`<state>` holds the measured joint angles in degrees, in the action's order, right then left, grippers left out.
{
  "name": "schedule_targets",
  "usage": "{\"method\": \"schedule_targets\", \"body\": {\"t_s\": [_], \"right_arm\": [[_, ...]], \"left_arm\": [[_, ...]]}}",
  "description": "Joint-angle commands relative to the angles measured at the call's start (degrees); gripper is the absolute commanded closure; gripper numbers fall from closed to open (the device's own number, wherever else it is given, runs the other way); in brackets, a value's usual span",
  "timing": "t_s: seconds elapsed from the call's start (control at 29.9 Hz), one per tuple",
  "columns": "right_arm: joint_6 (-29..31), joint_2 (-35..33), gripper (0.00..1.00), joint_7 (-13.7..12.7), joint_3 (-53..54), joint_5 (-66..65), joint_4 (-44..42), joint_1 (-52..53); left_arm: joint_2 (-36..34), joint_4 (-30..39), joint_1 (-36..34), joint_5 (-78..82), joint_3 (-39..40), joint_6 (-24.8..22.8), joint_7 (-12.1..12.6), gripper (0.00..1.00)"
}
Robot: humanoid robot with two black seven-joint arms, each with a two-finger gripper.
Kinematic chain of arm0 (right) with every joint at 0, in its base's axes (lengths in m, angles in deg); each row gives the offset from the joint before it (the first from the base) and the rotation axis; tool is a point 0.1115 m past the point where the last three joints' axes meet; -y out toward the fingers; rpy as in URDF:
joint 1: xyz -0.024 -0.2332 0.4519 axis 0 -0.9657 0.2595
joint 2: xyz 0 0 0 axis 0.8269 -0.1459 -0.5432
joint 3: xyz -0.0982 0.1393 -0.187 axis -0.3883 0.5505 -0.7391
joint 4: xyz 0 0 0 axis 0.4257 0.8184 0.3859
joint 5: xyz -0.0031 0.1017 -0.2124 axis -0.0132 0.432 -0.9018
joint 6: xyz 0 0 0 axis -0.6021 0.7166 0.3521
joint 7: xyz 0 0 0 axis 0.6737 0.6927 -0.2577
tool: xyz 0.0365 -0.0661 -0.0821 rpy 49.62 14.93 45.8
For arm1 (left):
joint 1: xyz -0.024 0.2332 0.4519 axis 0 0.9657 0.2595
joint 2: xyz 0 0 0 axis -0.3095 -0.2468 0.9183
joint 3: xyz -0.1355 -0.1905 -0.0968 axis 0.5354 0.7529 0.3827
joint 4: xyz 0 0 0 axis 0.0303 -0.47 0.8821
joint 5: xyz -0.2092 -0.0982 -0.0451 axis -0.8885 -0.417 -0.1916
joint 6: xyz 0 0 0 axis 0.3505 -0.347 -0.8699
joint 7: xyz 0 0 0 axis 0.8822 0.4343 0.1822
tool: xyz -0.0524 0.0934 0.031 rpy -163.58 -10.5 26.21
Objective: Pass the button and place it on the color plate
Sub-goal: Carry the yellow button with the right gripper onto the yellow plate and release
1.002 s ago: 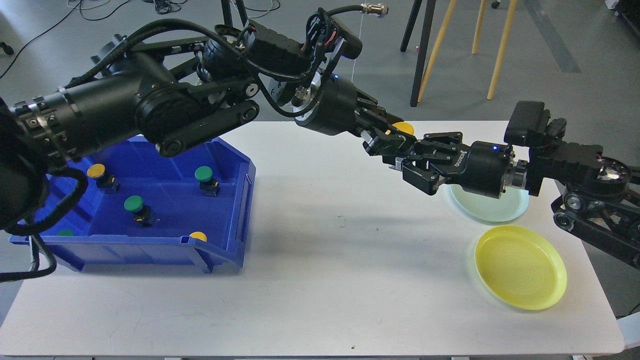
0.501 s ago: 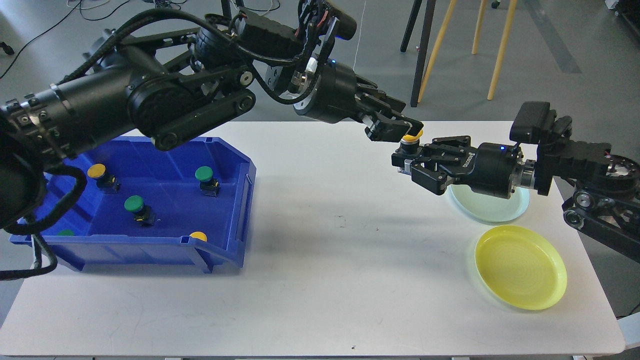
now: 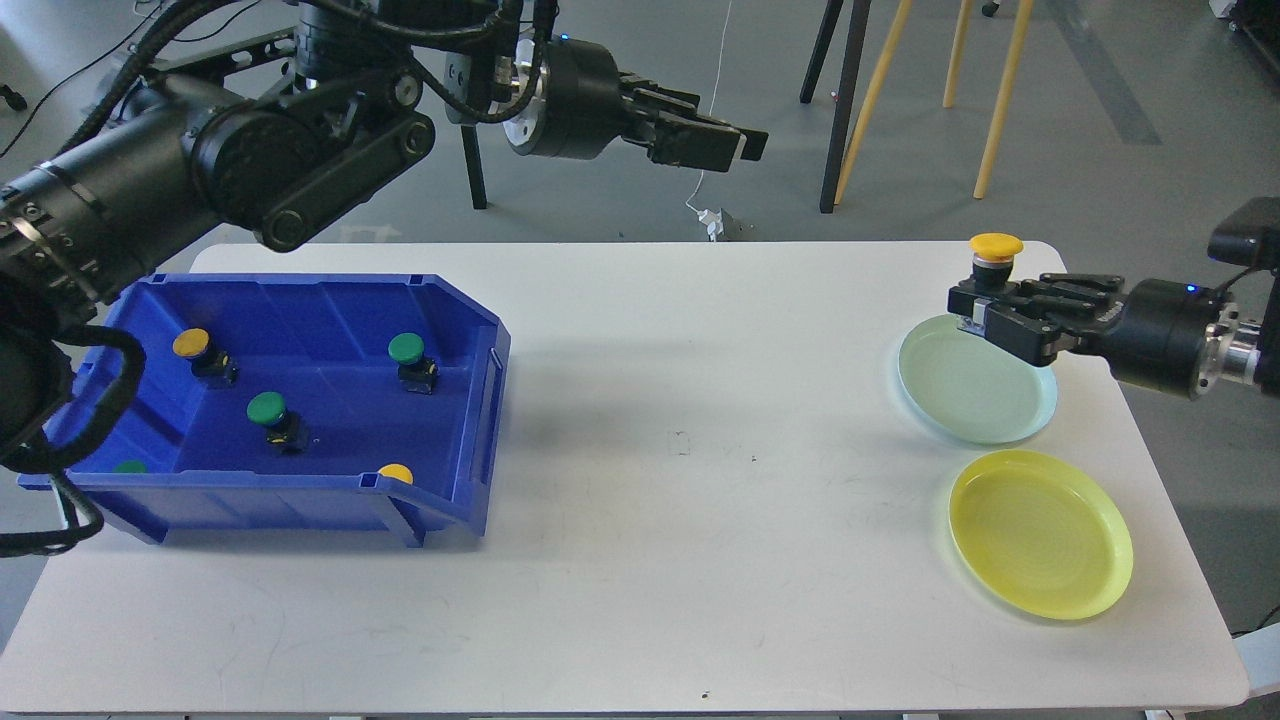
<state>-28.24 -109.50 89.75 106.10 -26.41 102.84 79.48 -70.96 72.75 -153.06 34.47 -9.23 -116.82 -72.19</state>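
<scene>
A yellow-capped button (image 3: 995,252) with a black base is held upright in my right gripper (image 3: 985,310), which is shut on its base above the far rim of the pale green plate (image 3: 985,400). The yellow plate (image 3: 1040,535) lies nearer, at the right front of the table. My left gripper (image 3: 735,148) is raised beyond the table's far edge, empty, its fingers apart. More buttons lie in the blue bin (image 3: 470,440): three green ones (image 3: 268,412) (image 3: 408,352) and two yellow ones (image 3: 192,345) (image 3: 397,472).
The white table (image 3: 680,560) carries the bin at the left and both plates at the right. Chair and stand legs (image 3: 850,100) rise behind the far edge. My left arm's thick links (image 3: 250,170) hang over the bin's back.
The left gripper let go of the yellow button and drew back up and left. The right gripper, holding the button, pulled right to the green plate's far rim.
</scene>
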Motion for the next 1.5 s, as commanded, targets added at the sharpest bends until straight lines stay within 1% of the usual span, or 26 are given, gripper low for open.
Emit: {"method": "schedule_targets", "body": {"t_s": [0.0,0.27,0.37,0.47,0.5,0.53,0.7,0.8,1.0,1.14,1.24,1.34,1.47], "right_arm": [[0.3,-2.4,1.0,0.0,-1.1,0.8,-2.0,-4.3],[-0.5,-0.8,0.99,0.0,-5.5,1.4,-9.0,-10.4],[-0.6,2.7,0.99,0.0,-5.9,1.5,-12.2,-12.4],[-0.5,5.9,0.93,0.0,-6.7,1.4,-15.6,-14.6],[-0.5,6.7,0.91,0.0,-7.1,1.4,-16.1,-14.8],[-0.5,7.5,0.85,0.0,-7.5,1.4,-16.4,-14.7],[-0.5,8.3,0.48,0.0,-7.6,1.5,-16.1,-14.7],[-0.5,8.3,0.39,0.0,-6.8,1.7,-15.8,-14.3],[-0.9,7.1,0.27,0.0,-4.7,5.0,-13.8,-13.4],[-0.5,2.9,0.24,0.0,4.6,10.6,-11.4,-13.3],[-0.5,2.4,0.24,0.0,11.4,13.2,-11.2,-12.6],[-0.7,2.4,0.23,0.0,14.9,13.4,-11.6,-9.7],[-0.8,2.8,0.24,0.0,16.3,13.6,-13.1,-4.9]], "left_arm": [[0.2,-3.2,-0.2,-1.9,0.2,0.0,0.0,0.03],[0.1,-3.8,-0.8,-3.6,1.6,0.0,0.0,0.03],[-0.9,-3.8,-0.9,-3.9,2.5,0.0,0.0,0.04],[-1.9,-3.8,-0.9,-4.6,2.8,0.0,0.0,0.04],[-2.2,-3.7,-0.9,-4.9,2.9,0.0,0.0,0.04],[-2.6,-3.7,-0.9,-5.0,2.9,0.0,0.0,0.04],[-3.5,-3.6,-0.9,-5.1,2.9,0.0,0.0,0.05],[-3.8,-3.5,-0.9,-5.4,2.8,0.0,0.0,0.06],[-3.9,-3.2,-0.9,-5.7,2.8,0.0,0.0,0.07],[-4.4,-2.6,-0.5,-5.6,1.9,0.0,0.0,0.08],[-6.4,-1.1,1.0,-5.1,-0.5,0.0,0.0,0.09],[-9.8,2.8,2.2,-5.1,-5.8,0.0,0.0,0.1],[-17.2,11.4,4.4,-5.0,-11.2,0.0,0.0,0.1]]}}
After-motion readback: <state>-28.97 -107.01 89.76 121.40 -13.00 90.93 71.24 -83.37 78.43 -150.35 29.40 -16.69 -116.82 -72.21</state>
